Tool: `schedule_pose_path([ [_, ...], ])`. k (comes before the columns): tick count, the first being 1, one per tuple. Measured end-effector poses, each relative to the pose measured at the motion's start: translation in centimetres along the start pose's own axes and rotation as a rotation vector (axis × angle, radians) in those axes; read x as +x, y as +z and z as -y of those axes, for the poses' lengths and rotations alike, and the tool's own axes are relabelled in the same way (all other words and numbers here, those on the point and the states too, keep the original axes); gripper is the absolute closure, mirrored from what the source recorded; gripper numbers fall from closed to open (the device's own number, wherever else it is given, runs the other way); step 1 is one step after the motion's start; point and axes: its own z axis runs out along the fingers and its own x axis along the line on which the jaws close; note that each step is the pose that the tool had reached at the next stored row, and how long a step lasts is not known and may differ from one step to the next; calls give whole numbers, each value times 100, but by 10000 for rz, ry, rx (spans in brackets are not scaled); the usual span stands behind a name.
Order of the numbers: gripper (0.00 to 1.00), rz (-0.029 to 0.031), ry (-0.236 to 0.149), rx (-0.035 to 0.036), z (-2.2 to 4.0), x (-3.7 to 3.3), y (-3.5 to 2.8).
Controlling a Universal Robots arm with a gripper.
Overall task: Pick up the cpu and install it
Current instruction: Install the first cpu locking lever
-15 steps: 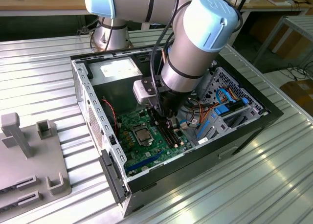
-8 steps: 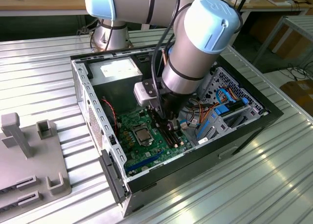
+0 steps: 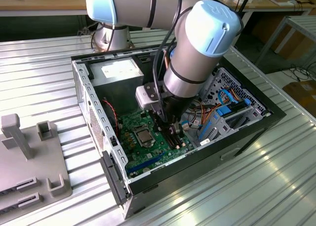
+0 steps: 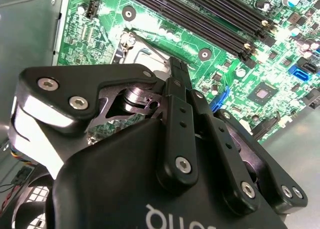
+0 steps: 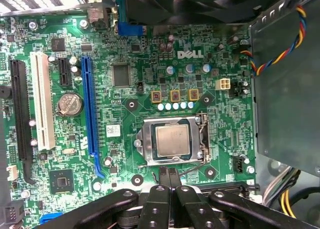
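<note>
**Cpu in the socket, gripper closed and empty beside it**

In the exterior view, the cpu (image 3: pixel 143 135) lies flat inside the socket frame (image 3: pixel 143 129) on the green board (image 3: pixel 136 149), which sits in the open case (image 3: pixel 89 107) on the ribbed metal table (image 3: pixel 39 78). The arm (image 3: pixel 197 48) reaches down into the case, and the gripper (image 3: pixel 168 132) stands low over the board, just beside the socket toward the exterior view's right. A grey fixture (image 3: pixel 29 162) lies on the table at the exterior view's left.

In the first wrist view, the cpu (image 5: pixel 172 141) rests square in the frame (image 5: pixel 143 144). The gripper (image 5: pixel 169 175) has its two fingers pressed together with nothing between them, and the tips are near the edge of the socket.

In the second wrist view, the gripper (image 4: pixel 178 69) is again closed and holds nothing. The black memory slots (image 4: pixel 200 19) run across the board (image 4: pixel 260 64) beyond it.
</note>
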Motion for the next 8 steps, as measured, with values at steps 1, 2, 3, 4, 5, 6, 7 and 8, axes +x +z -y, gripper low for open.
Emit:
schedule_pose_path([
  [1,89,-11,0,1,0,3,6],
  [2,89,-24,1,1,1,5,13],
  [3,89,-39,1,2,1,9,22],
  [4,89,-50,2,2,2,12,29],
  [5,89,-61,2,3,2,14,37],
  [6,89,-72,2,3,2,17,46],
  [7,89,-82,3,4,3,19,54],
  [8,89,-94,3,5,3,20,63],
])
